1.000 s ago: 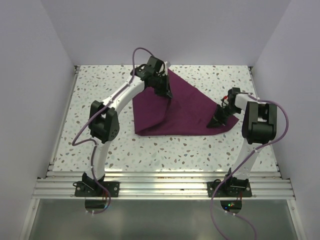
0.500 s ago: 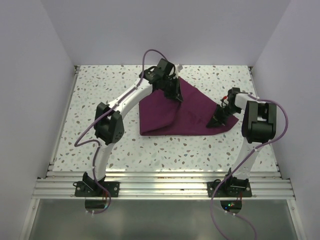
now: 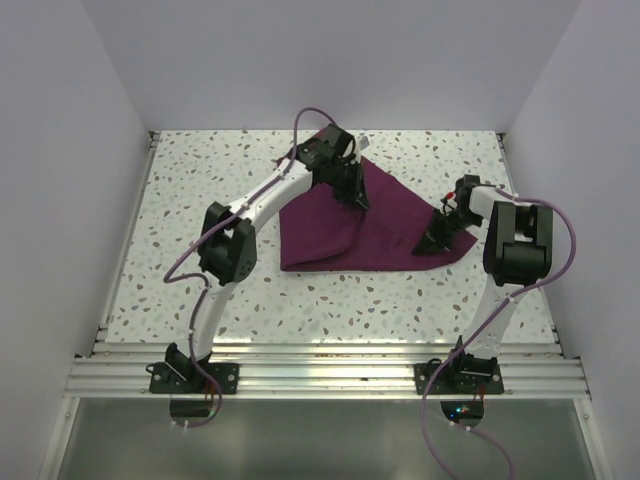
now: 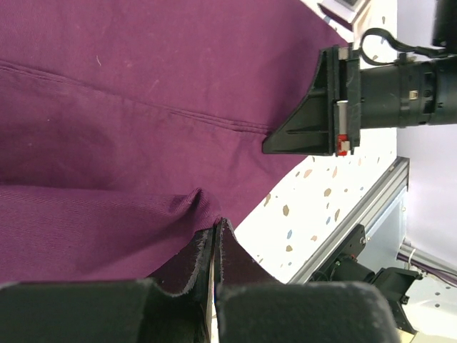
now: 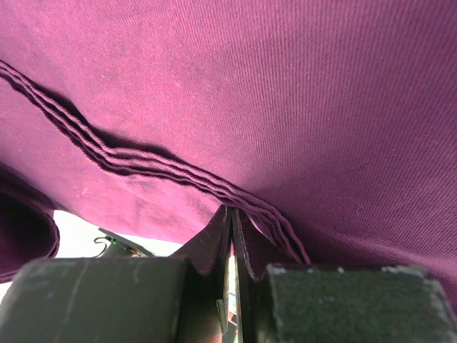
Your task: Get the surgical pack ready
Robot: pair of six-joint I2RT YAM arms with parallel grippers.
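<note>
Two tools, both gripping the dark purple cloth (image 3: pixel 335 235) that lies folded on the worktop (image 3: pixel 180 190). Left tool (image 3: pixel 352 196) is pressed together, pinching a fold over the middle of the cloth. Right tool (image 3: pixel 430 242) is pressed together on the layered hem at the cloth's right corner. No tray, instruments or gauze visible. Likely mid-wrap: some folds made, closing flaps left.

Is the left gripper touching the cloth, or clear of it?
Touching. The left wrist view shows the left gripper shut on a pinched-up fold of the cloth.
</note>
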